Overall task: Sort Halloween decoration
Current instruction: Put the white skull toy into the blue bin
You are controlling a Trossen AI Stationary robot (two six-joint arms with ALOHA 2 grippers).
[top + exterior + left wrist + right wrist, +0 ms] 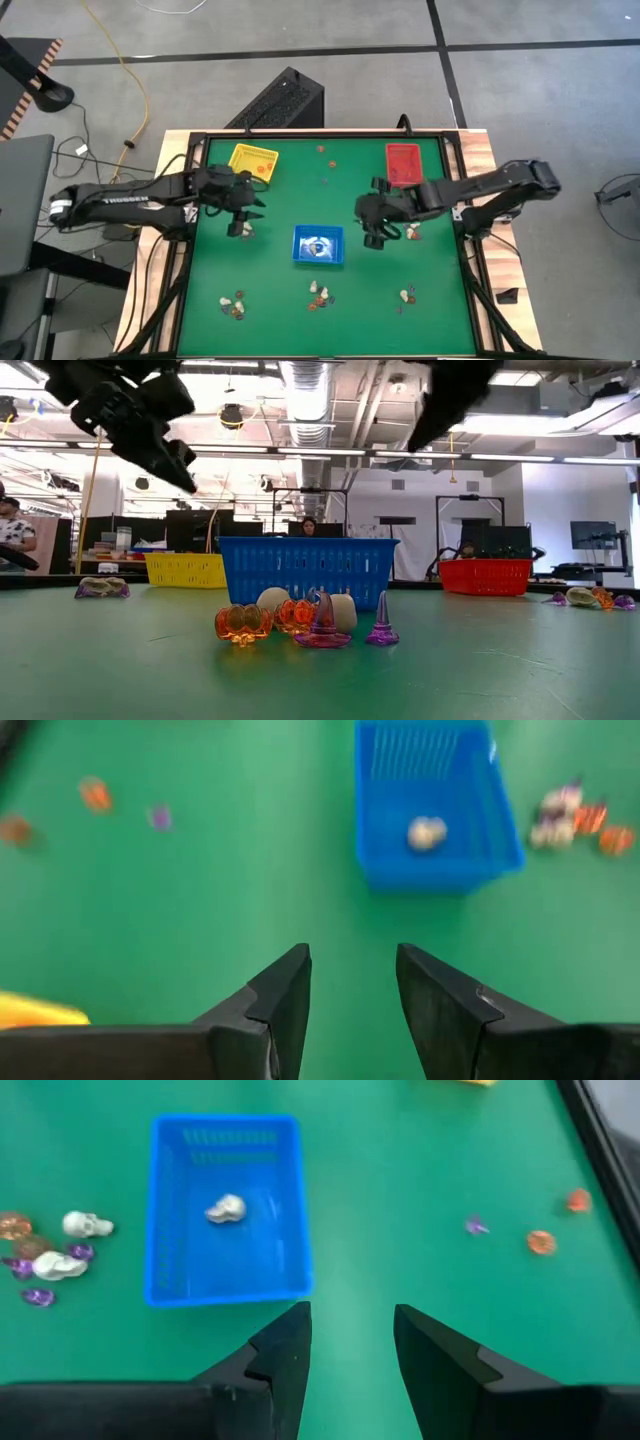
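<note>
Small Halloween trinkets lie in clusters on the green table near its front edge: one at the left (235, 304), one in the middle (320, 295) and one at the right (406, 296). A few more lie by the red tray (412, 232) and at the far side (333, 163). One whitish trinket (226, 1209) lies in the blue tray (318, 245). My left gripper (352, 960) hangs open above bare table, left of the blue tray. My right gripper (352, 1320) hangs open to that tray's right. Neither has anything between its fingers.
A yellow tray (252, 160) stands at the far left and a red tray (403, 163) at the far right. In the low view, orange, whitish and purple trinkets (300, 620) lie in front of the blue tray (305, 565). Bare green table lies between the trays.
</note>
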